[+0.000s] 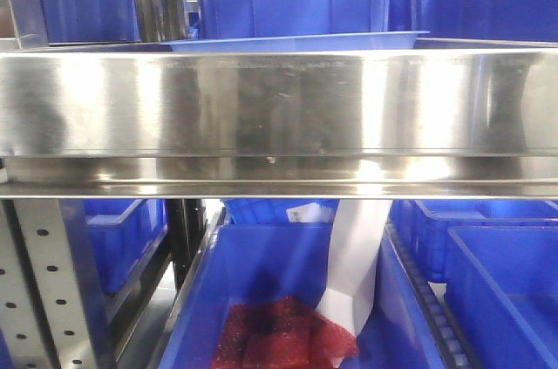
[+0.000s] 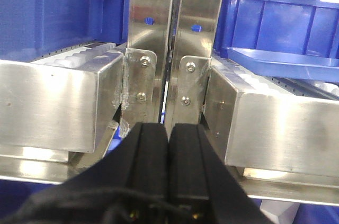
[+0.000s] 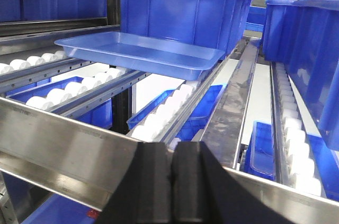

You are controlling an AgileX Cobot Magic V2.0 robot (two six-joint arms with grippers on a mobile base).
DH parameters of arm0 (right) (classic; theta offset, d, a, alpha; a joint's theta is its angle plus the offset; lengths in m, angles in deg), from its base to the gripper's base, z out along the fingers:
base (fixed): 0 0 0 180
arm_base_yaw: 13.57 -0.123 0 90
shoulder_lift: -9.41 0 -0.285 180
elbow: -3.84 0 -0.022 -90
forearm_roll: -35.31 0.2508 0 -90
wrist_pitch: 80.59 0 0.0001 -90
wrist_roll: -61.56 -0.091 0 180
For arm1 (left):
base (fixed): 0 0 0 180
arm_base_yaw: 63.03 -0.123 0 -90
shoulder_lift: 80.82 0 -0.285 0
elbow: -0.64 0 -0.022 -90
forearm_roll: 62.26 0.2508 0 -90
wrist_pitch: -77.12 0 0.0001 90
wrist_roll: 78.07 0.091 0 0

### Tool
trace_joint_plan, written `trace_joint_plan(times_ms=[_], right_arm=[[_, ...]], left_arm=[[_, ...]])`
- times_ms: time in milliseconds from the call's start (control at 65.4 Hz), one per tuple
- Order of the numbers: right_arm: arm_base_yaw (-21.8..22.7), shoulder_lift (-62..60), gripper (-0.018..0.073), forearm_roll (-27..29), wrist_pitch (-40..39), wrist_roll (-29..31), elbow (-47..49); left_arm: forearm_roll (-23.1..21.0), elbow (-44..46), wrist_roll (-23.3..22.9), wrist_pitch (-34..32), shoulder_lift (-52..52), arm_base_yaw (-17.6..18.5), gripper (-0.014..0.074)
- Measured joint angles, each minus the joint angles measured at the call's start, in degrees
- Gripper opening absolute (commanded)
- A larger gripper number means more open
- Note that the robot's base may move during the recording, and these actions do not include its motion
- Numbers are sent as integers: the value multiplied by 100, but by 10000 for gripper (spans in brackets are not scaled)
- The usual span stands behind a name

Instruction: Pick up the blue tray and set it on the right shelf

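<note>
Blue tray (image 3: 140, 54) rests on the right shelf (image 1: 279, 103) rollers, behind the front rail. Placement appears done. Left gripper (image 2: 168, 134) and right gripper (image 3: 170, 158) closed, empty. Next: withdraw clear of the rail.

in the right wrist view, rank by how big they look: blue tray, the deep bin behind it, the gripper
1. Gripper, as it is nearest the camera
2. Deep bin
3. Blue tray, about as wide, but shallower
</note>
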State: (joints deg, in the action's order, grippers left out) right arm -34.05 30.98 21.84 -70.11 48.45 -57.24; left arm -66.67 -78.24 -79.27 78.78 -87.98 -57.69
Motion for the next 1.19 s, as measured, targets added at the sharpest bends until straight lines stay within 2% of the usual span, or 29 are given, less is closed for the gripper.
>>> trace_joint_plan(times_ms=[535,627,719,765,856,1040,1193], right_arm=[[0,0,57,0,0,0,0],[50,0,57,218,0,171,-24],[358,-13,57,868,-14,787,-115],[637,-52,57,1286,-59,1124,-199],[1237,-251,57,1729,-175,1533,-469],[2067,-979,57,1874,-325,1648,-1160],[2210,-1413,57,1911,-320,1670,-1712]], left_arm=[[-12,0,0,0,0,0,-48],[-15,0,0,0,0,0,-48],[-15,0,0,0,0,0,-48],[-15,0,0,0,0,0,-48],[-15,0,0,0,0,0,-48],[-15,0,0,0,0,0,-48],[-15,0,3,0,0,0,-48]])
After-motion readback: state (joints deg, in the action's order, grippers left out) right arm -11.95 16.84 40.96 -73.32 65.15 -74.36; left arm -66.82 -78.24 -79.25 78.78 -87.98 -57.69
